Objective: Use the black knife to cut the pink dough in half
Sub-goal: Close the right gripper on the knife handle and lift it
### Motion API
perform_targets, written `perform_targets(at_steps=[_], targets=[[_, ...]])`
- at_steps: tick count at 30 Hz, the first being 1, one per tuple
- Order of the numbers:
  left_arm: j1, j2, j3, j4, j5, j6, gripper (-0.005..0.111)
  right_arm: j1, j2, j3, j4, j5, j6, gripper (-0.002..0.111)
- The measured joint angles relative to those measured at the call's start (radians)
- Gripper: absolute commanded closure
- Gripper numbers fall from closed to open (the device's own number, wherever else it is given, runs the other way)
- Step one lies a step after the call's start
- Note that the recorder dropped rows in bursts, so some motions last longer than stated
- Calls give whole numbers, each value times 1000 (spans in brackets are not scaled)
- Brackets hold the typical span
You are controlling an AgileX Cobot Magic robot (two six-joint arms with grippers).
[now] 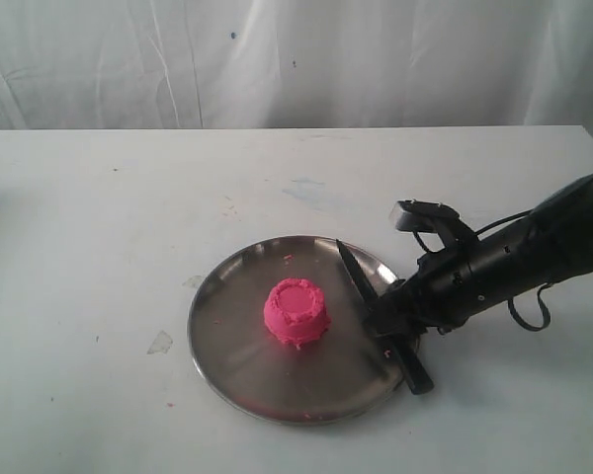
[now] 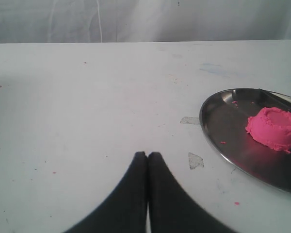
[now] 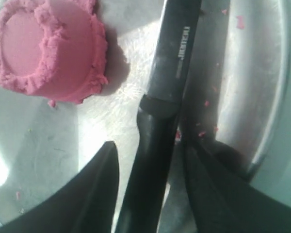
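On steel plate: whole pink dough, black knife.

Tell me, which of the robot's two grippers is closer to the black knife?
The right. The right gripper straddles the black knife at its handle, jaws open on either side. The left gripper is shut over bare table, away from the plate.
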Motion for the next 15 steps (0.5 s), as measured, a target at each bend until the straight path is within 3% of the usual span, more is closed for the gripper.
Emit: perform_targets(at_steps=[6, 11, 13, 15], targets=[[0, 0, 0, 0, 0, 0, 107, 14, 13, -22, -32, 17, 48, 70], [0, 0, 0, 0, 0, 0, 107, 15, 17, -26, -63, 21, 116, 90], [0, 0, 0, 0, 0, 0, 107, 15, 19, -28, -76, 29, 139, 105], [0, 0, 0, 0, 0, 0, 107, 15, 21, -33, -82, 36, 141, 108]])
